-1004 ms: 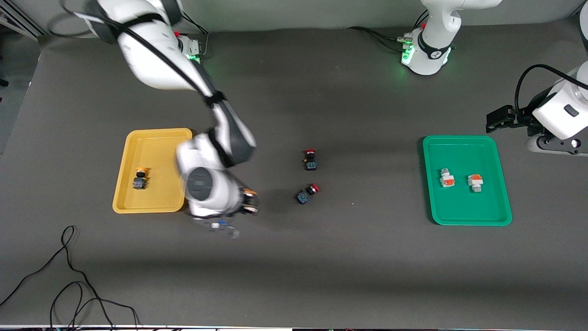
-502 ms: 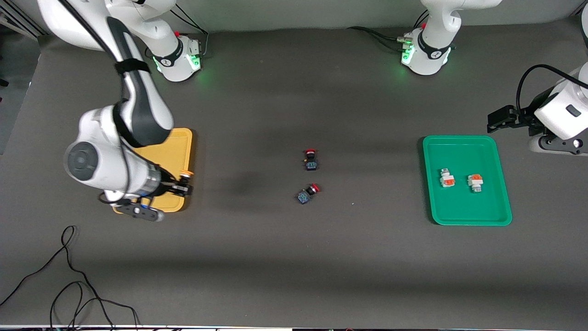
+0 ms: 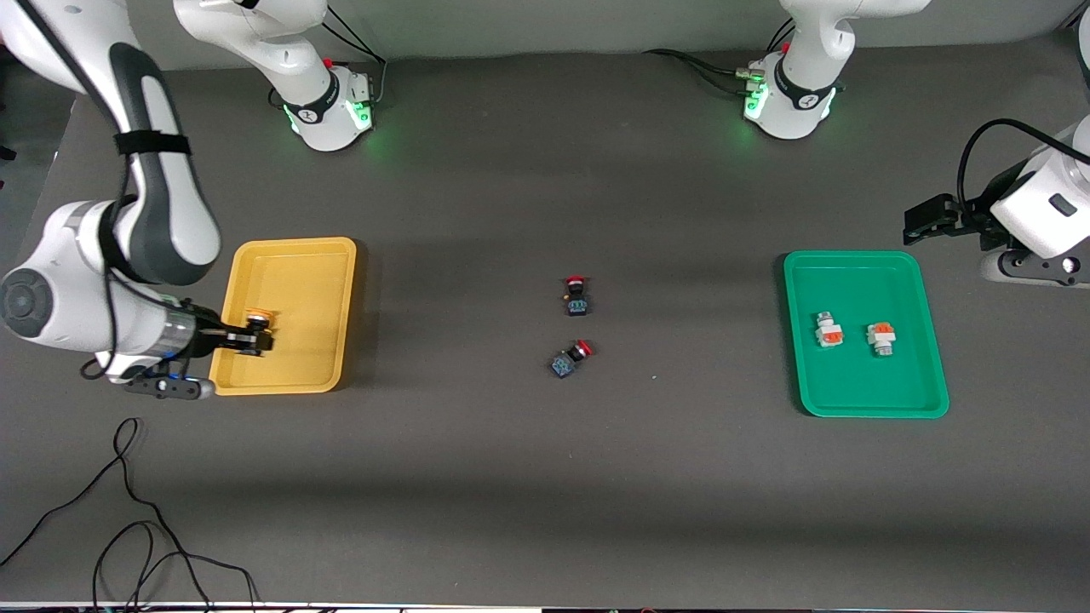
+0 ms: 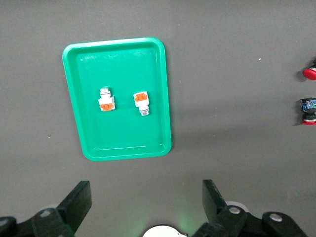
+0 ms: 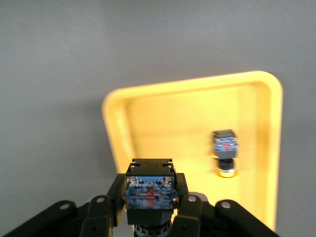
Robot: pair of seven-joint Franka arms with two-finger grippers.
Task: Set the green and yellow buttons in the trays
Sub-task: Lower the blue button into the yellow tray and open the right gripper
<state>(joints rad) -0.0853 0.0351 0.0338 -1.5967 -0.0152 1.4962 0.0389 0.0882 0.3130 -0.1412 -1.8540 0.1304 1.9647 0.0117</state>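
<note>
My right gripper (image 3: pixel 249 340) is shut on a yellow-capped button (image 5: pixel 148 190) with a black-and-blue body and holds it over the yellow tray (image 3: pixel 294 272). A second yellow-capped button (image 5: pixel 225 150) lies in that tray (image 5: pixel 173 113); in the front view I cannot tell it apart from the held one. Two white-and-orange buttons (image 3: pixel 828 330) (image 3: pixel 881 338) lie side by side in the green tray (image 3: pixel 851 396). My left gripper (image 3: pixel 924 220) is open and empty and waits beside the green tray, at the left arm's end of the table. The left wrist view shows both buttons (image 4: pixel 105 98) (image 4: pixel 141 102) in the green tray (image 4: pixel 123 136).
Two red-capped black-and-blue switches (image 3: pixel 576 295) (image 3: pixel 569 358) lie mid-table between the trays. A black cable (image 3: pixel 128 511) loops on the table near the front camera, at the right arm's end.
My right arm has swung from mid-table toward its own end, carrying the yellow-capped button to over the yellow tray. The left arm has not moved.
</note>
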